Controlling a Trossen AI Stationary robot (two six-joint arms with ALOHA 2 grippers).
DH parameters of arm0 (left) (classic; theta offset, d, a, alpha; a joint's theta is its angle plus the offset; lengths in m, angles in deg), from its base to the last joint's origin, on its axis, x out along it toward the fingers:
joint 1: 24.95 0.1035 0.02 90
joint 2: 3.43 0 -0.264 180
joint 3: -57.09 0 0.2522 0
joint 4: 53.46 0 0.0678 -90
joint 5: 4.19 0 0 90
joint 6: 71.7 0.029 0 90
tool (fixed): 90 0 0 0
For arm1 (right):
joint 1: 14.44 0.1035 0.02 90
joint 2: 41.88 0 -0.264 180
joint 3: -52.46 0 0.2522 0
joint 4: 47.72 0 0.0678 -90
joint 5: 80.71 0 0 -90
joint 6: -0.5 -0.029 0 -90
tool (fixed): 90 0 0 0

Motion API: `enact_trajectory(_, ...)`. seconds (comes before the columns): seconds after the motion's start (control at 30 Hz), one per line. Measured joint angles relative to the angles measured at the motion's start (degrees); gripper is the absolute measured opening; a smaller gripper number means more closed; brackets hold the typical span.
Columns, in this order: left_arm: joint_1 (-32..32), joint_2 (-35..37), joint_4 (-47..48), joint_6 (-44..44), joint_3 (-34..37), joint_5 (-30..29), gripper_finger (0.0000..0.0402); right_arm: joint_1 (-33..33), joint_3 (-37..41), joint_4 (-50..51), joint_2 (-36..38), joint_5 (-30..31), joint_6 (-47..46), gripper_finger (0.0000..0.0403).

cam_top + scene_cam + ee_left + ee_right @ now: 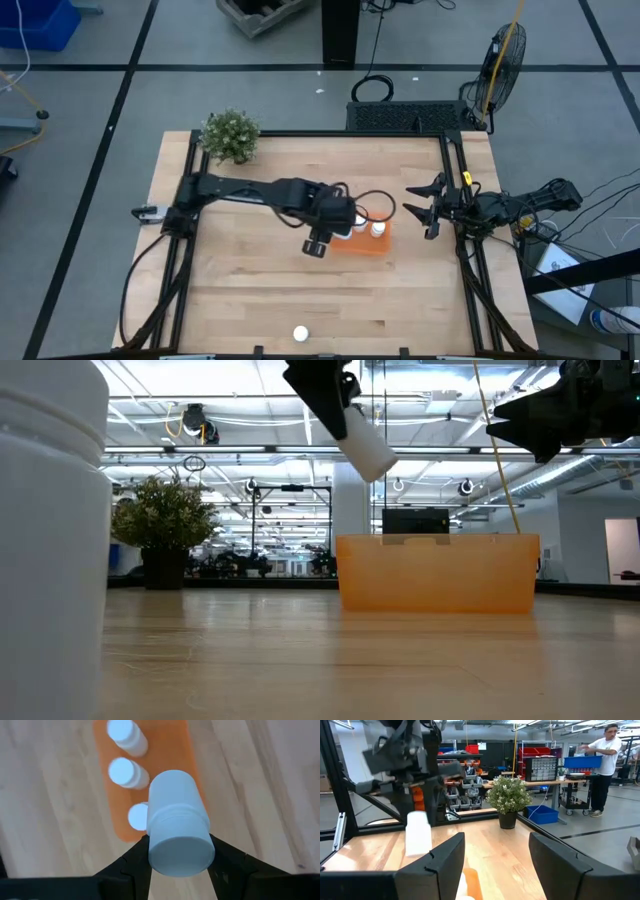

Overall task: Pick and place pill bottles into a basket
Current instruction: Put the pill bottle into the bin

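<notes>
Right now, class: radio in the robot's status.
Left gripper shut on pill bottle, above basket. Right gripper open, waiting beside. Nothing blocking.

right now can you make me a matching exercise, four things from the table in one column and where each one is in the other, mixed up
Things:
1. held pill bottle
2. lone pill bottle
3. potted plant
4. right gripper

Places:
A. at a far corner of the table
B. open, at the table's right edge, beside the orange basket
C. clamped in the left gripper above the basket
D. standing alone near the table's front edge

Pairs: 1-C, 2-D, 3-A, 4-B
</notes>
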Motion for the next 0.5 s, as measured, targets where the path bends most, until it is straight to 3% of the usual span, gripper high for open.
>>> enact_trajectory(0.1,0.3,-3.1,2.9,0.2,-3.2,0.2,0.0164,0.0,0.0,0.0,0.0,0.0,0.0,0.0212)
enact_trajectory(0.5,0.8,-7.2,3.7,2.2,-3.0,1.0,0.0164,0.0,0.0,0.0,0.0,0.0,0.0,0.0212)
